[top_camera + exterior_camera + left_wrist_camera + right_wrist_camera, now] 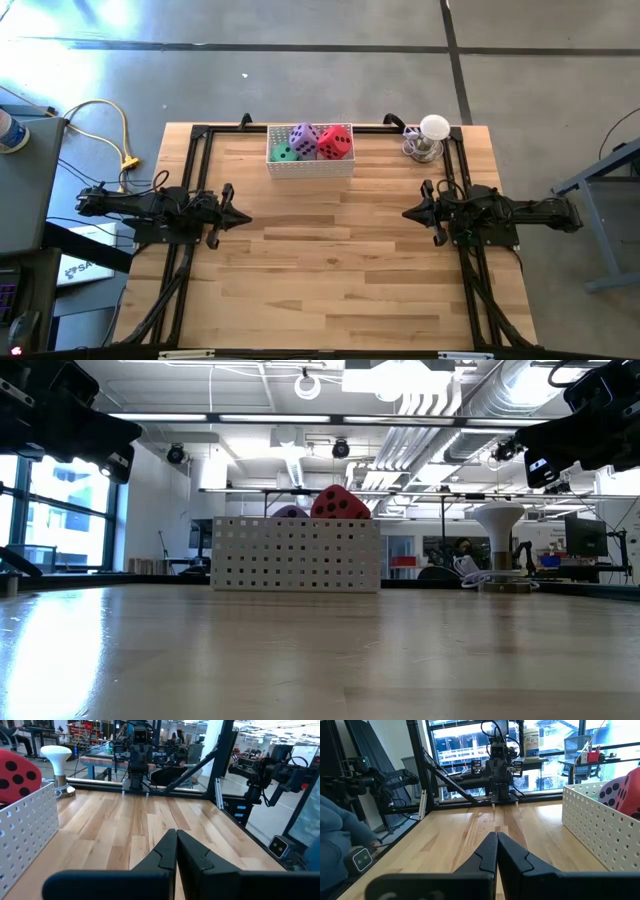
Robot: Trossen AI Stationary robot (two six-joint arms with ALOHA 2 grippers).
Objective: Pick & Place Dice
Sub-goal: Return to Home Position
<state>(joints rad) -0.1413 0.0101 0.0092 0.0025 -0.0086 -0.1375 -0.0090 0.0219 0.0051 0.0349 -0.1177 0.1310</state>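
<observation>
Left gripper (243, 217): fingers pressed together, nothing between them, over bare wood at left-centre of the high view, tips pointing toward frame centre. Right gripper (408, 213): same, fingers together and empty, mirrored at right-centre. Both are well apart from the white basket (310, 168), which sits at top centre of the high view by the table's (330, 280) upper edge. Dice are in the basket: purple die (304, 137) mid, red die (337, 142) to its right, green die (285, 153) lower left. In the low view the red die tops out above the basket wall. White mushroom-shaped stand (433, 135) is right of the basket. Blue sleeve (335, 832) shows at the left edge of the right wrist view.
</observation>
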